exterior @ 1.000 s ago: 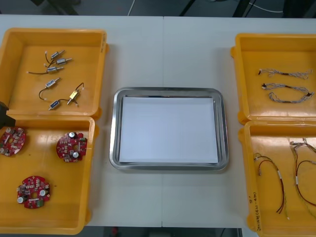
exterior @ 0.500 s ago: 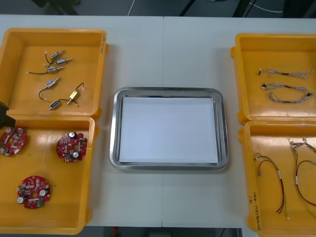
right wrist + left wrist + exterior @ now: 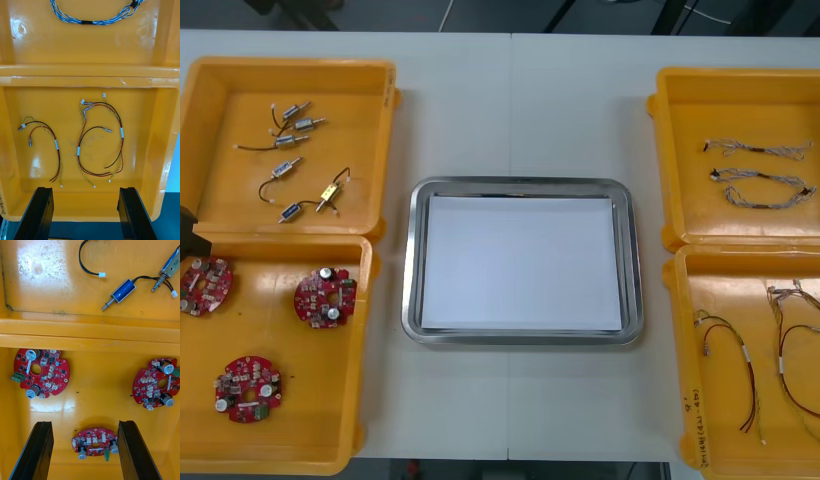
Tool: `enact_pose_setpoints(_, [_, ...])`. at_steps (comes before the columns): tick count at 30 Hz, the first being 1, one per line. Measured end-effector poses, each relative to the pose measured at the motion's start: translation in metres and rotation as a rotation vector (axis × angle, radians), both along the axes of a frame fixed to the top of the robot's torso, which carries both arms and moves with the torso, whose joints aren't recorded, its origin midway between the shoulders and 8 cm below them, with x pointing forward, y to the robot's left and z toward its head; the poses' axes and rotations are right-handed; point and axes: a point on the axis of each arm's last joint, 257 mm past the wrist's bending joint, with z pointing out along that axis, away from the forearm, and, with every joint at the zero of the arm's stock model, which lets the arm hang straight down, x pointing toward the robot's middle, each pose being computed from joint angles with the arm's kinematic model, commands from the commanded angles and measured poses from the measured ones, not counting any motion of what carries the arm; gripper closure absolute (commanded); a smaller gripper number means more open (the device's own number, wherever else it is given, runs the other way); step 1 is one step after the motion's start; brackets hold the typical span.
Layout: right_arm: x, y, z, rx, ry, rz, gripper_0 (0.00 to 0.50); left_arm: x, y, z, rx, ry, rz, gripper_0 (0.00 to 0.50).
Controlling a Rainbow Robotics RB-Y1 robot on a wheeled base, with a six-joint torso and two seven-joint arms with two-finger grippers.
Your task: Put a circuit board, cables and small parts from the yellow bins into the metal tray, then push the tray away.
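Step in hand: first pick, nothing loaded yet. The tray (image 3: 520, 186) sits on the table (image 3: 510, 100), white inside and bare. The left end effector (image 3: 85, 425) hangs released over the board bin (image 3: 101, 397). One red board (image 3: 94, 441) lies right between its fingers, with other boards (image 3: 40, 373) farther ahead to either side. The right end effector (image 3: 86, 189) is likewise released over the cable bin (image 3: 150, 112), red and yellow cables (image 3: 99, 142) just ahead of its fingers. Next move, by my reading: the left lowers straight down and clenches across the board's rim, clear of the tall components.
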Motion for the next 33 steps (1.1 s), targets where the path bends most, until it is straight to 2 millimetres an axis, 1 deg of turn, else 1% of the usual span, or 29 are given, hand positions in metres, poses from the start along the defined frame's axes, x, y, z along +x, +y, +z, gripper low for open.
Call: enact_pose_setpoints(33, [0.0,0.0,0.0,0.0,0.0,0.0,0.0,0.0,0.0,0.0,0.0,0.0,0.0,0.0])
